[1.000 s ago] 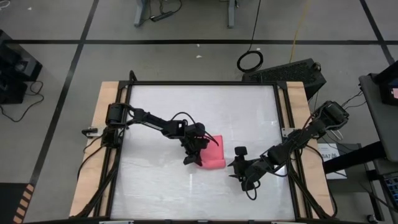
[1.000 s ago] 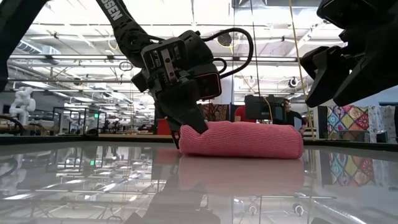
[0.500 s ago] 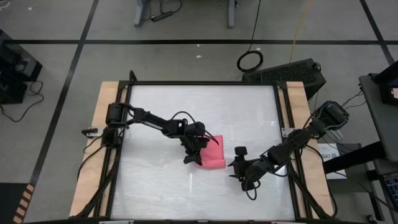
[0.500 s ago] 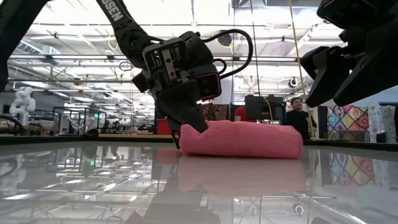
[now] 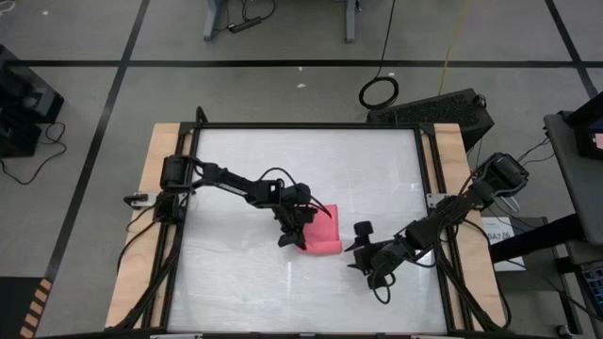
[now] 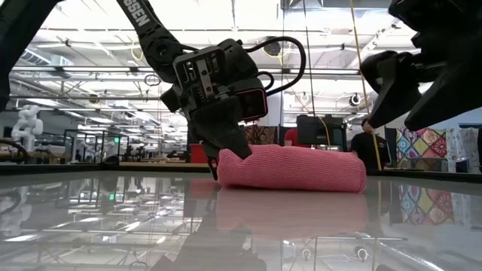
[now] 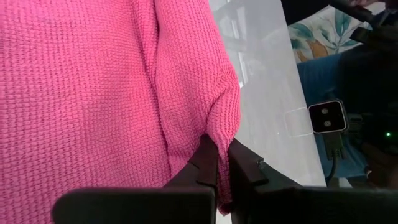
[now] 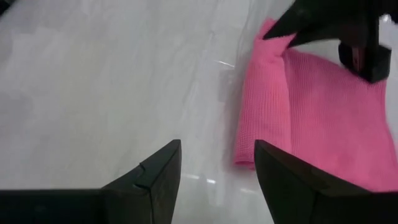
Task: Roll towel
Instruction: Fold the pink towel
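Note:
The pink towel [image 5: 322, 231] lies as a thick folded roll on the glossy white table [image 5: 245, 282], near its middle; in the low view the towel [image 6: 301, 169] rests along its whole underside. My left gripper [image 5: 296, 237] is at the towel's left end, shut on it. My right gripper [image 5: 363, 252] hovers open, just right of the towel and apart from it. In the right wrist view its open fingers [image 8: 165, 171] frame bare table, with the towel [image 8: 311, 106] beyond. My left gripper pinches a bulging fold [image 7: 222, 127] at the towel's left end between its two shut fingers [image 7: 205, 163]. The fingers slant down from the table's left side [image 6: 222, 158]. How many layers are caught, I cannot tell. The towel stays on the table, slack.
A black frame [image 5: 306, 125] runs around the table, with wooden strips [image 5: 151, 207] outside it on the left and right. Bare table lies on the near and far sides of the towel. The room behind shows in the low view, with a person [image 6: 373, 147] far off.
My right gripper has rolled a little about its own pointing line while staying in place and open. The left gripper and the towel have kept still.

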